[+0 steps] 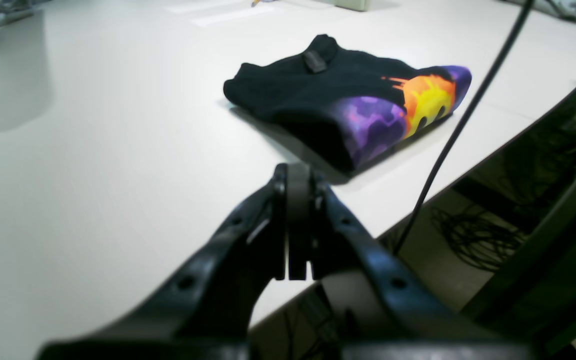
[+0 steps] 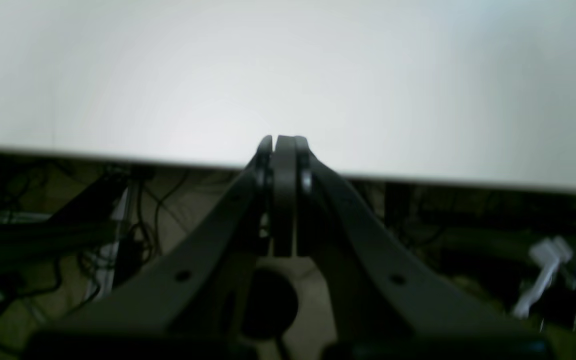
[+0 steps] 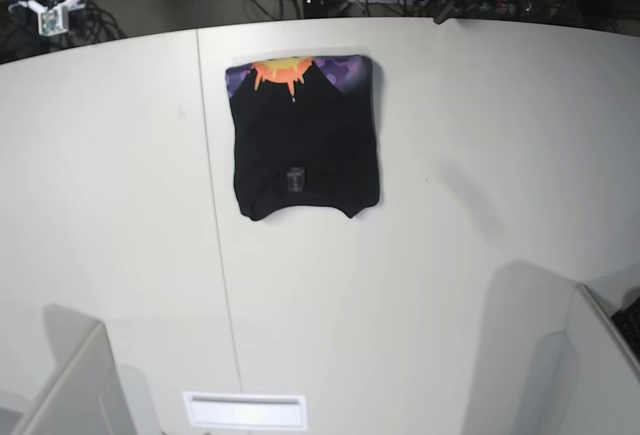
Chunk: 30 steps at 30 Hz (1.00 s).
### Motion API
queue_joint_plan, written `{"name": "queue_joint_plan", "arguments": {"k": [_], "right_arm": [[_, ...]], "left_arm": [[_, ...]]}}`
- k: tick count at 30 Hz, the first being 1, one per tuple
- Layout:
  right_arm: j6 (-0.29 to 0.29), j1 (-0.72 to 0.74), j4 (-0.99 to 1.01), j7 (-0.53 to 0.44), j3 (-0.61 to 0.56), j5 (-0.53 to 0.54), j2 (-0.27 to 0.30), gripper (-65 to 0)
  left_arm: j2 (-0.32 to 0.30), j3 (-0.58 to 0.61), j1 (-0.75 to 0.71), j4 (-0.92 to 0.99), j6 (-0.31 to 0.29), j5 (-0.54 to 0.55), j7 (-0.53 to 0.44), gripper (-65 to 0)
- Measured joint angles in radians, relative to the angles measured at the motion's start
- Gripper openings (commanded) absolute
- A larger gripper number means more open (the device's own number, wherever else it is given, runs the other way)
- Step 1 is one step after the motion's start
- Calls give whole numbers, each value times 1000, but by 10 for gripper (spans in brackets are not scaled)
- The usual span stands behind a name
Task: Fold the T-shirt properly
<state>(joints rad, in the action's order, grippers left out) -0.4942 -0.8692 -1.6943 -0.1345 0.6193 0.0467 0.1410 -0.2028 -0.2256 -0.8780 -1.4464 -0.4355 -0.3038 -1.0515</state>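
The T-shirt (image 3: pixel 305 140) lies folded into a compact black rectangle on the white table (image 3: pixel 480 155), near its far edge. A purple-and-orange sunburst print shows along the far fold, and the small grey neck label (image 3: pixel 295 179) faces up. In the left wrist view the T-shirt (image 1: pixel 348 95) lies ahead, well apart from my left gripper (image 1: pixel 297 172), which is shut with nothing in it near the table's edge. My right gripper (image 2: pixel 284 142) is also shut on nothing and hangs at the table's edge; the T-shirt is out of that view.
A black cable (image 1: pixel 458 130) hangs past the table edge right of the shirt. Tangled cables and equipment lie below that edge (image 2: pixel 133 220). Grey partitions (image 3: pixel 70 385) stand at the near corners. A white slot (image 3: pixel 245 410) sits at the near edge.
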Motion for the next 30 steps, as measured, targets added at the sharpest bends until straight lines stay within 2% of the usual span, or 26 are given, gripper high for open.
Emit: {"name": "queue_joint_plan", "arguments": {"k": [3,5,14,16,22,28,30], "right_arm": [[0,-31,-6,47,0,-3,-40,-650],[-9,-43,-12,113,-1,1,-48,-650],[-6,-72,6,535,-7,5,-72,-650],[3,-62,53,587,-27,4,-72,-650],[1,-4,251,591,-135,13,-69,-650],[11,156,600,594,-246,2,-15,-650],[26,221,740,577,-288,14,-5,-650]], "left_arm": [[-2,6,-47,26,3,2,-1,-650],[-2,7,-82,56,3,-3,2,-650],[-3,107,-124,282,10,5,-1,-650],[-4,139,-113,353,10,12,-4,-650],[2,196,-26,560,10,10,-7,-650],[18,201,90,776,12,49,206,-650],[32,203,137,850,11,96,195,-650]]}}
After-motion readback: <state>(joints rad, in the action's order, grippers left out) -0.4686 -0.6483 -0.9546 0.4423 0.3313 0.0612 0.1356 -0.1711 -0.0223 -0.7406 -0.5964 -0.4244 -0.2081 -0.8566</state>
